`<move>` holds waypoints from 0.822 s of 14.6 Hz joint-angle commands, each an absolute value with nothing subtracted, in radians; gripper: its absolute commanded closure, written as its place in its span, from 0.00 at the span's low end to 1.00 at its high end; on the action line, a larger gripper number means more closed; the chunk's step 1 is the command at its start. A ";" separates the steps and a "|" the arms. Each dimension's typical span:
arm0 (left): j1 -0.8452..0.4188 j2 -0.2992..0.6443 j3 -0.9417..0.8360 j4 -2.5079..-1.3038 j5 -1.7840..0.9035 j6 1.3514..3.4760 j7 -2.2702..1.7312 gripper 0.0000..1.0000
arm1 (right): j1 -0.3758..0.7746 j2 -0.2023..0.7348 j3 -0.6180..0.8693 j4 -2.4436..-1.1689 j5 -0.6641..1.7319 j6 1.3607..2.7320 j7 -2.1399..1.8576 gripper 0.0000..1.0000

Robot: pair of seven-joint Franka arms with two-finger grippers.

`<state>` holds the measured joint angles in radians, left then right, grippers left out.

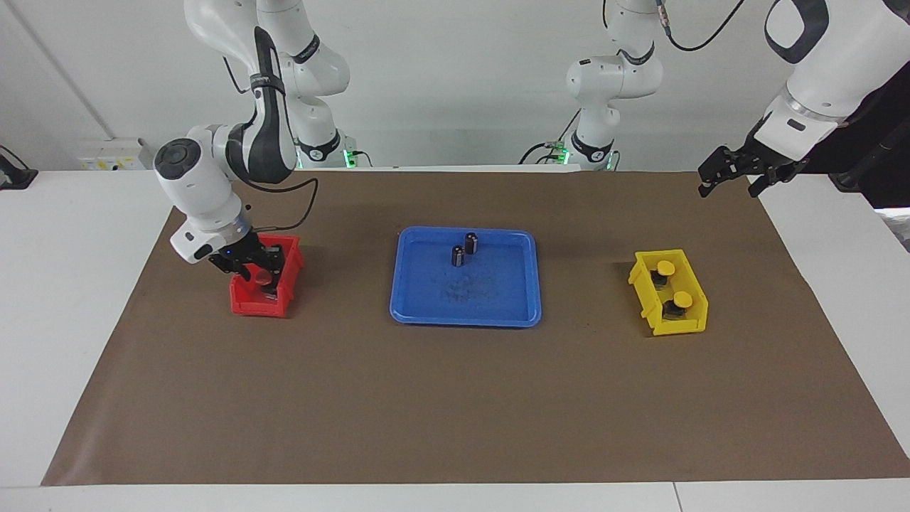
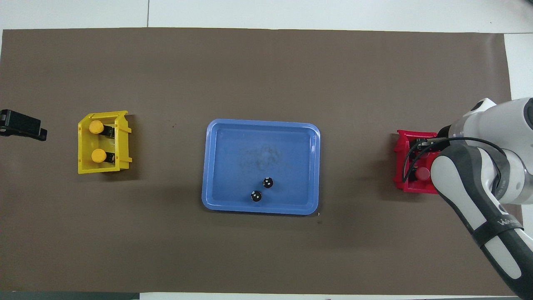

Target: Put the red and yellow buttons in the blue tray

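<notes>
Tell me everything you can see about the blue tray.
The blue tray is a wide, shallow rectangle with rounded corners and a low raised rim, plastic by its look. It lies flat on the brown mat at the middle of the table, between the red bin and the yellow bin, touching neither. Two dark cylinders stand upright in it, near the rim closest to the robots. Its floor looks scuffed at the centre. No gripper is over it.

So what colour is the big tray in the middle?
Blue. The blue tray shows best in the overhead view.
</notes>
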<state>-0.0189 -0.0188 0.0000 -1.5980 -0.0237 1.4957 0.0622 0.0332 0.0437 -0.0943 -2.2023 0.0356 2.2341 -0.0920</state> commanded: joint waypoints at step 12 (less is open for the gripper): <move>-0.017 -0.031 -0.002 -1.632 -0.006 1.580 0.072 0.00 | 0.003 -0.002 -0.092 -2.279 0.057 2.295 -0.152 0.37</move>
